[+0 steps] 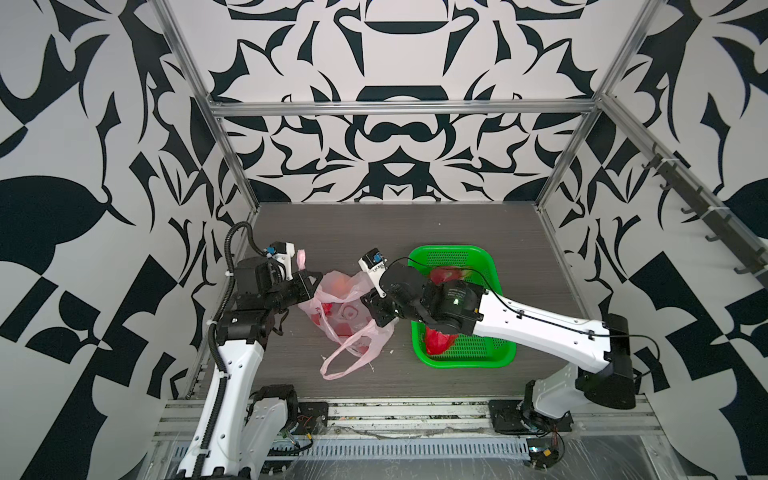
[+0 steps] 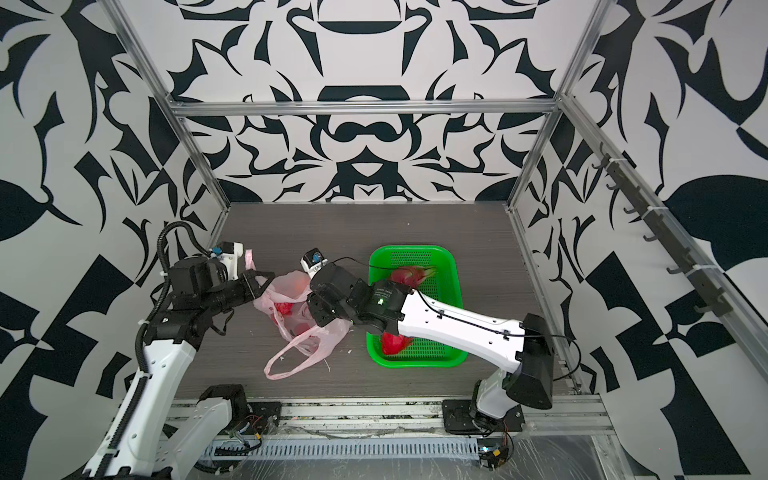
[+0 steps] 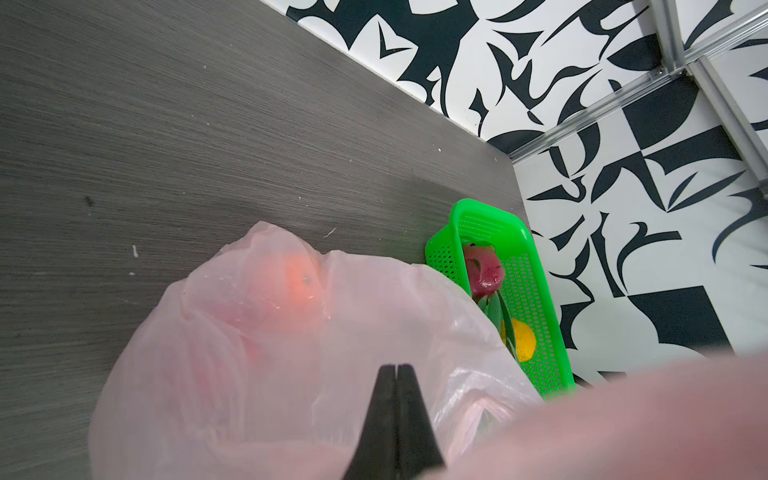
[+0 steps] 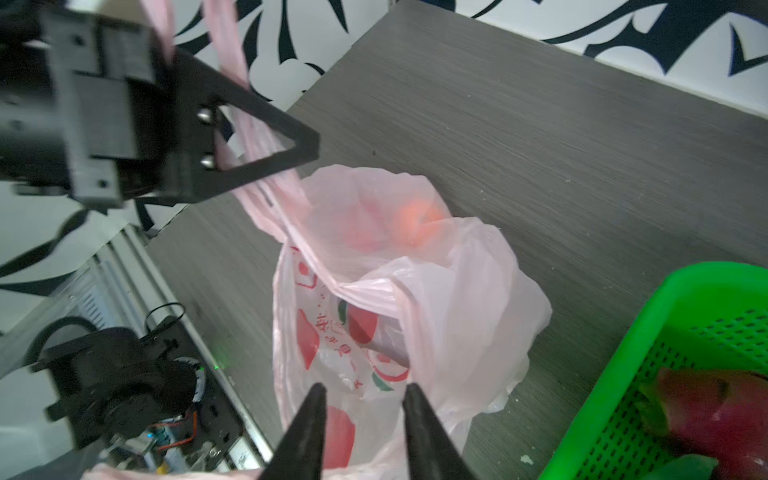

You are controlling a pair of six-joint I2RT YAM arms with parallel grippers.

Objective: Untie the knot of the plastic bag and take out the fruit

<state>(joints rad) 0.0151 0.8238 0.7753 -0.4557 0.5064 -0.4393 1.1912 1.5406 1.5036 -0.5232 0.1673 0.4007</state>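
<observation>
Right wrist view: left tool (image 4: 308, 145) clenches handle of crinkly plastic bag (image 4: 457, 270), right tool (image 4: 365, 390) parted

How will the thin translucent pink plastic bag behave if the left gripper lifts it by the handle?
Probably floppy: the thin translucent pink plastic bag sags in folds below the left gripper, shut on its handle. Likely bottom-heavy: a round orange fruit shows through its wall. It may swing or spill.
</observation>
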